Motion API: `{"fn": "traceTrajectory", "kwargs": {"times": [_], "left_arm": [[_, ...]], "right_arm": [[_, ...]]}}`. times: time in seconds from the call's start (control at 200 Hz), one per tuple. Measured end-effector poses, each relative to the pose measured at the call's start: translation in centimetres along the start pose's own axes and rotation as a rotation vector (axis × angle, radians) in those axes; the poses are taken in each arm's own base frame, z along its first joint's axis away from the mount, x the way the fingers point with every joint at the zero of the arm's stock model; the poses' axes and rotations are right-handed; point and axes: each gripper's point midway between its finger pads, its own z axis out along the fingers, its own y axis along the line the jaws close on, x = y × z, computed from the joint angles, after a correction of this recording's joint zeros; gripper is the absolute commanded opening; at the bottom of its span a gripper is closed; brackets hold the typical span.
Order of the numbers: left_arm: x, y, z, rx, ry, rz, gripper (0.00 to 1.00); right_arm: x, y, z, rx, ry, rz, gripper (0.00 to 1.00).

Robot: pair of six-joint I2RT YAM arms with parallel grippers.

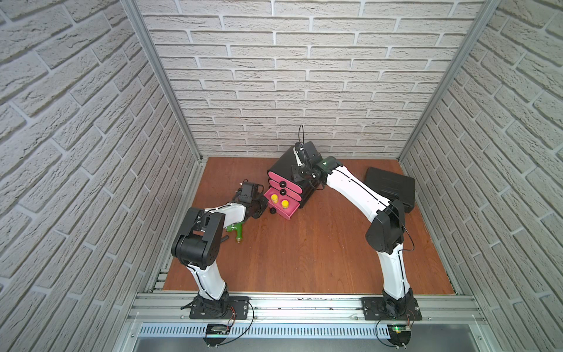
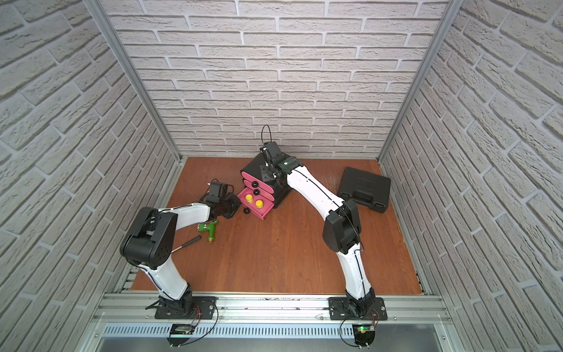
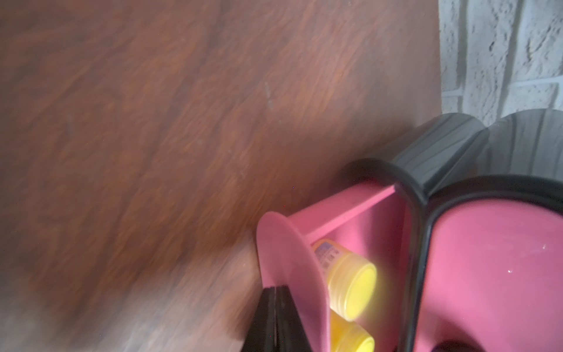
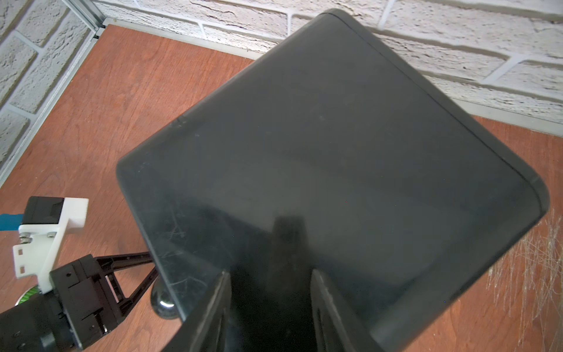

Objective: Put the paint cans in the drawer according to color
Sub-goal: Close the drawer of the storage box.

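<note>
Yellow-lidded cans point(image 1: 274, 199), two, stood inside the pulled-out pink bottom drawer point(image 1: 293, 211) at 12 o'clock on the tabletop point(image 1: 304, 259). Only wrist views showed the left hand point(image 3: 275, 289) pressed together, the right hand point(image 4: 271, 274) spread.

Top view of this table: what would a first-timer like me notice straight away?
The black cabinet near the back wall, its bottom pink drawer pulled open with two yellow paint cans standing inside. The left gripper sits shut beside that drawer's knob, while the right gripper is down at the cabinet's top.
</note>
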Motion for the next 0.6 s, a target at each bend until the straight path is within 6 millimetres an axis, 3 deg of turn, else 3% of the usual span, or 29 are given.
{"fn": "traceTrajectory", "kwargs": {"times": [0.6], "left_arm": [[1.1,-1.3,1.7,0.053,-0.015,-0.021,0.11]], "right_arm": [[-0.1,-0.8,0.0,-0.006,0.006,0.017,0.47]]}}
